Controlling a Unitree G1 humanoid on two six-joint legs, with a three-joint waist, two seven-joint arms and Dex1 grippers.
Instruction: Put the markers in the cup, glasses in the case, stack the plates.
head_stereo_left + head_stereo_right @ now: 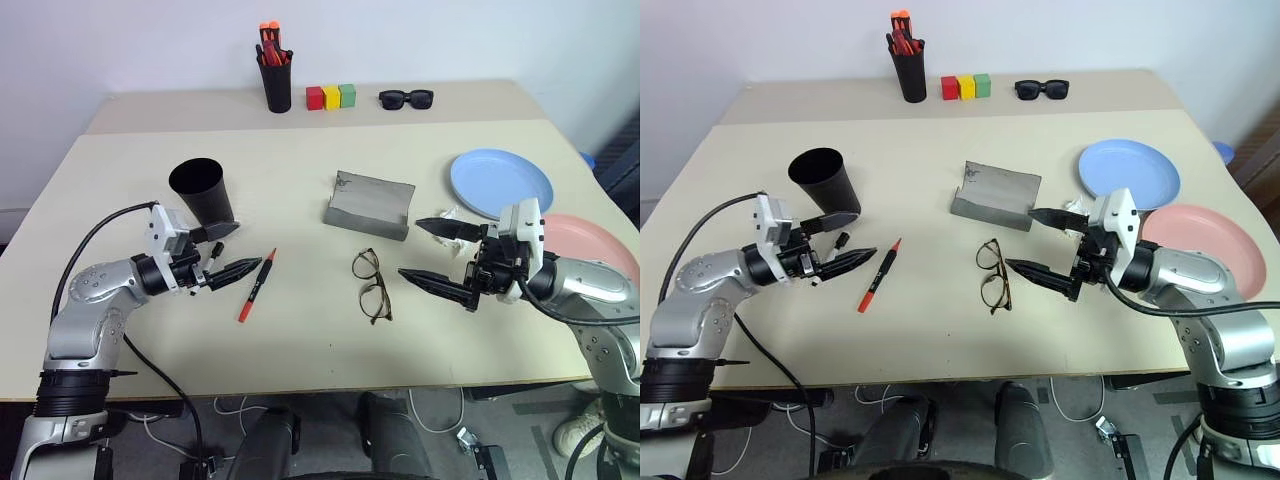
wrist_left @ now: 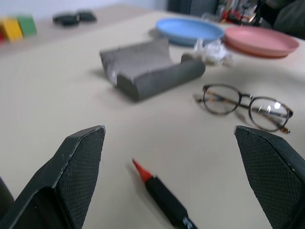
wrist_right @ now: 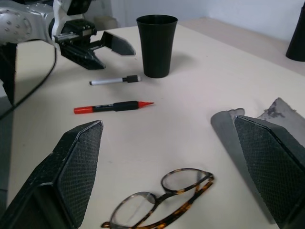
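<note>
Black cup (image 1: 202,190); grey case (image 1: 370,203); blue plate (image 1: 500,182); pink plate (image 1: 593,243).

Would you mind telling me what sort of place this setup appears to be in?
Probably a lab or office test bench: a plain table against a bare wall, with staged props such as coloured blocks and a pen holder, and cables on the floor.

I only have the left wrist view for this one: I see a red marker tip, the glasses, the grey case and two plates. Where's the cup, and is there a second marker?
Observer: The black cup stands upright just beyond the left gripper, empty as far as I can see.
Operator: And the second marker?
Observer: A white marker with a black cap lies on the table between the cup and the red marker.
Operator: What is the right gripper doing?
Observer: The right gripper hangs open beside the glasses, holding nothing.
</note>
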